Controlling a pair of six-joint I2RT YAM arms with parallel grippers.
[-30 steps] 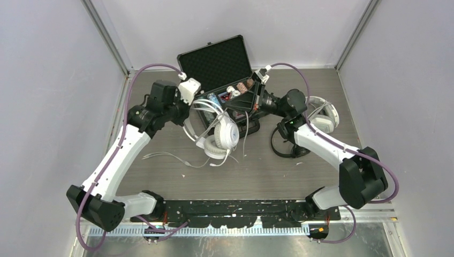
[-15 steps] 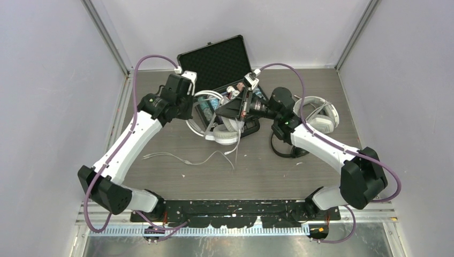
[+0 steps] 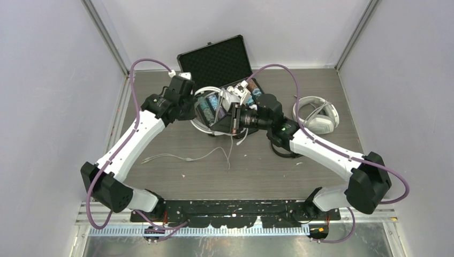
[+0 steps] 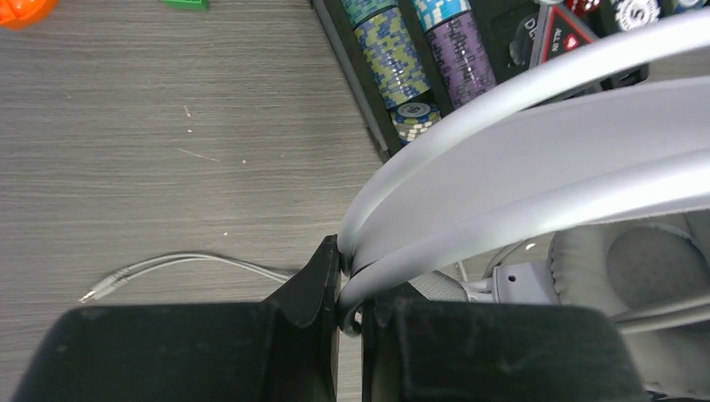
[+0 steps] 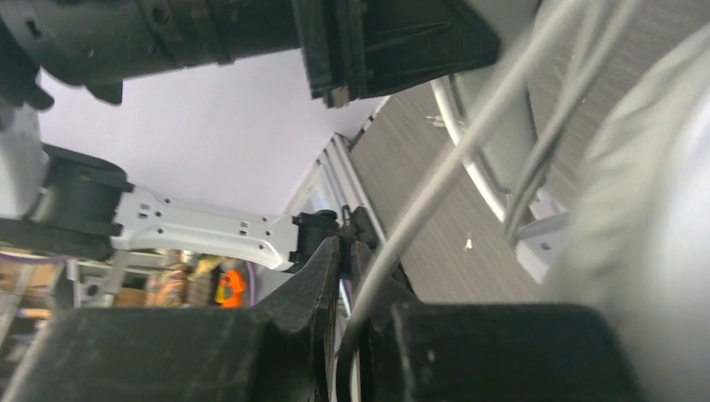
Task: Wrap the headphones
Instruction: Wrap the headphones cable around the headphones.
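**Wrapping step in hand: the white round-cup headset (image 4: 636,268) is held between both arms, at the front of the open case (image 3: 217,61).**

From left to right: a loose run of cord (image 3: 182,158) lies on the table (image 3: 257,171). The left gripper (image 4: 352,289) is clamped tight on the headband (image 4: 544,167), beside the poker chips (image 4: 389,59). The right gripper (image 5: 347,268) is drawn narrow, with the cord pinched between its fingers. The black headset (image 3: 279,151) lies partly under the right arm, and the white-grey over-ear headset (image 3: 317,115) lies apart at the far right. The wrap is judged barely begun. Next, the cord is to be led round the headset in even turns, the slack kept from snagging.
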